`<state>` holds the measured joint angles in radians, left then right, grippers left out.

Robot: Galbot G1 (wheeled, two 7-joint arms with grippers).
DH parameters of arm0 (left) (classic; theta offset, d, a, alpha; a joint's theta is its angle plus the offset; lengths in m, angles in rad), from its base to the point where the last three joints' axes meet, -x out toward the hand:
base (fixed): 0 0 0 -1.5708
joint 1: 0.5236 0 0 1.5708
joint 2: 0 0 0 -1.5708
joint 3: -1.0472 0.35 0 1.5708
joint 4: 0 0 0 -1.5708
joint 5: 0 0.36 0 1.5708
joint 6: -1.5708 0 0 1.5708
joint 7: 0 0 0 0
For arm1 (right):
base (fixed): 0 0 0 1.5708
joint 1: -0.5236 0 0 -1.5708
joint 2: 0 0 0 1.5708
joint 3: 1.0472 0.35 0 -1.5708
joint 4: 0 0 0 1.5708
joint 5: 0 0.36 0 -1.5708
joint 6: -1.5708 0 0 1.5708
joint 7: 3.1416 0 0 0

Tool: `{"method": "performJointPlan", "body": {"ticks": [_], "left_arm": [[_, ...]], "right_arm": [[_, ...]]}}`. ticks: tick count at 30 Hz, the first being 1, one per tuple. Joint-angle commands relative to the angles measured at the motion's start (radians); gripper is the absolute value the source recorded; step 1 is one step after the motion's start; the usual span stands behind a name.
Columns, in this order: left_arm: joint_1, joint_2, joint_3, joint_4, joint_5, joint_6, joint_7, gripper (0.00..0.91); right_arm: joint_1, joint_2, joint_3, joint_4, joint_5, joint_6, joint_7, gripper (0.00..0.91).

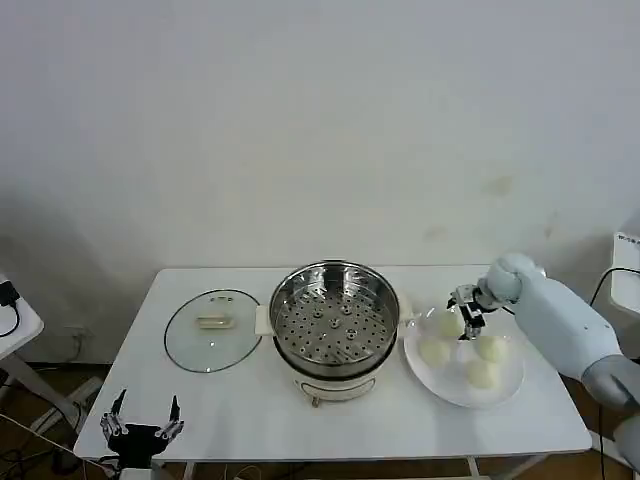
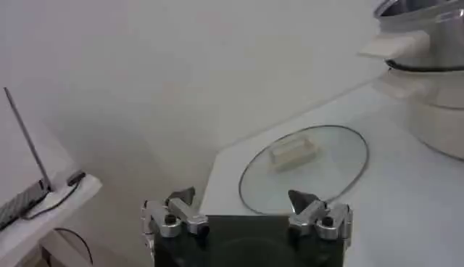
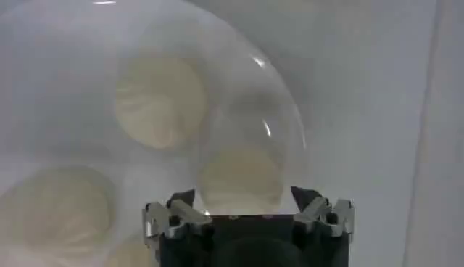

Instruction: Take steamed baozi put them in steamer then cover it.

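Four baozi sit on a white plate at 3 o'clock of the steamer, which stands open at the centre of the tabletop with its perforated tray bare. The cover lies flat on the tabletop at 9 o'clock of the steamer, just beside it, handle up.

The right end effector hangs over the plate's 11 o'clock edge, above the rearmost bun, fingers spread wide and holding nothing; its wrist view looks straight down on one bun framed between the open fingertips. The left end effector waits raised off the tabletop's 7 o'clock corner, also open and empty, pointing towards the cover.

No bun is in the steamer yet, so the task looks to be at its first pick. The buns appear soft, light and smooth-skinned; they should dent or tear under a hard squeeze, so a gentle pinch across the widest part of the sides seems right, low enough that the dome does not slip out. The neighbours lie close, so the fingers may nudge them on the way down.
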<state>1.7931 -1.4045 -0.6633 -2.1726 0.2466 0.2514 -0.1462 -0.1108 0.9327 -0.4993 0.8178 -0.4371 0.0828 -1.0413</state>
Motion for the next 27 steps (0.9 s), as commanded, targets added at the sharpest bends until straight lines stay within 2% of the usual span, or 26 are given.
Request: {"method": "performJointPlan", "body": {"ticks": [1, 14, 20, 27], "left_arm": [[0.000, 0.000, 0.000, -0.001, 0.001, 0.000, 0.000, 0.907], [0.009, -0.003, 0.002, -0.011, 0.004, -0.003, -0.002, 0.907], [0.009, -0.003, 0.007, -0.012, 0.004, -0.002, -0.003, 0.907], [0.004, 0.002, 0.016, -0.012, 0.003, -0.002, -0.003, 0.907]], "right_arm": [[0.011, 0.013, -0.011, -0.021, -0.005, 0.000, -0.003, 0.665], [0.006, -0.004, -0.012, 0.010, 0.016, -0.001, 0.008, 0.665], [0.020, -0.065, -0.034, 0.106, 0.060, -0.012, 0.005, 0.675], [0.100, -0.203, -0.098, 0.293, 0.170, -0.040, -0.001, 0.675]]}}
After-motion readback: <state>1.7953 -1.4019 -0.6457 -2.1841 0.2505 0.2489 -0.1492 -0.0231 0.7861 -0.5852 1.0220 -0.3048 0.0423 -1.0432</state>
